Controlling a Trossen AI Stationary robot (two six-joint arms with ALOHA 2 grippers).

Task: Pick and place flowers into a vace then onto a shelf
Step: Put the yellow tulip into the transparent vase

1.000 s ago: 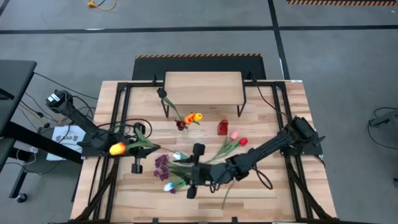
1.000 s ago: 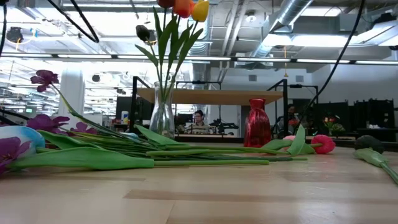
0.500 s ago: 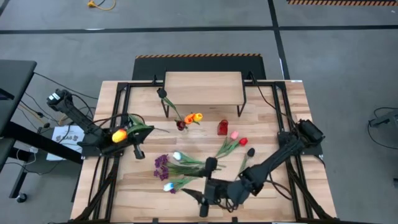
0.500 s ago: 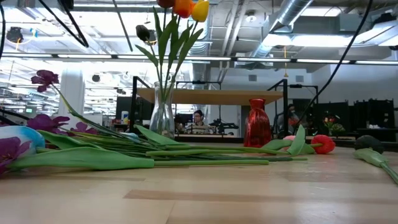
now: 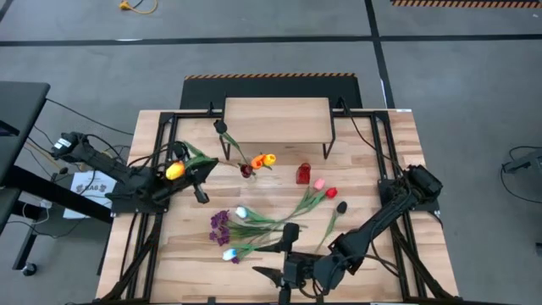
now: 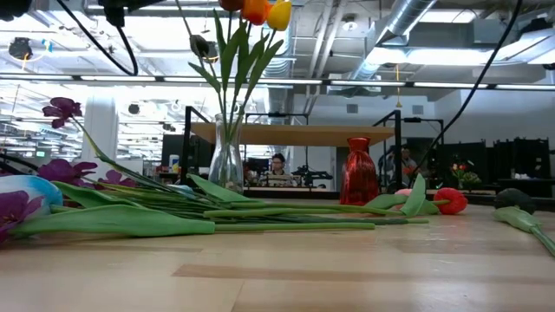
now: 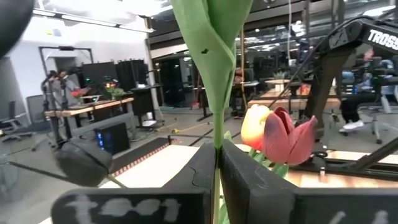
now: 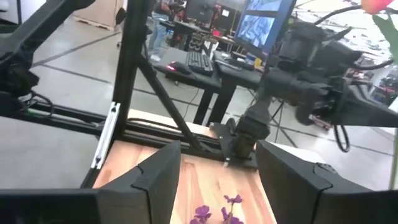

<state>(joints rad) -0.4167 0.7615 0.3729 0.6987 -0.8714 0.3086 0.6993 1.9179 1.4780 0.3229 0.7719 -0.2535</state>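
Observation:
My left gripper (image 5: pixel 190 178) is shut on a yellow-orange tulip (image 5: pixel 175 171), left of the clear glass vase (image 5: pixel 247 170), and points at it. That vase (image 6: pixel 225 160) holds orange, yellow and dark tulips. More flowers (image 5: pixel 254 224) lie flat on the planks: purple sprigs, a white-blue tulip, pink and red tulips (image 5: pixel 322 188) and a dark one. A small red vase (image 5: pixel 303 174) stands beside them. The shelf (image 5: pixel 277 119) stands at the far edge. My right gripper (image 5: pixel 279 278) is open near the front edge, with nothing between its fingers (image 8: pixel 163 171). My left gripper pinches the tulip's green stem (image 7: pixel 216 142) between its two fingers, below a leaf that wraps the stem. The fingers come level from the table's left and lie across the stem. The stem rises above the fingers, and the flower hangs clear of the table.
Black frame rails (image 5: pixel 161 144) run along both sides of the table. The shelf's thin black legs (image 5: pixel 227 148) stand just behind the glass vase. Bare planks (image 5: pixel 373 161) lie right of the red vase.
My left gripper has swung toward the far edge and the glass vase, carrying the tulip with it. My right gripper has drawn back from above the lying flowers toward the near edge.

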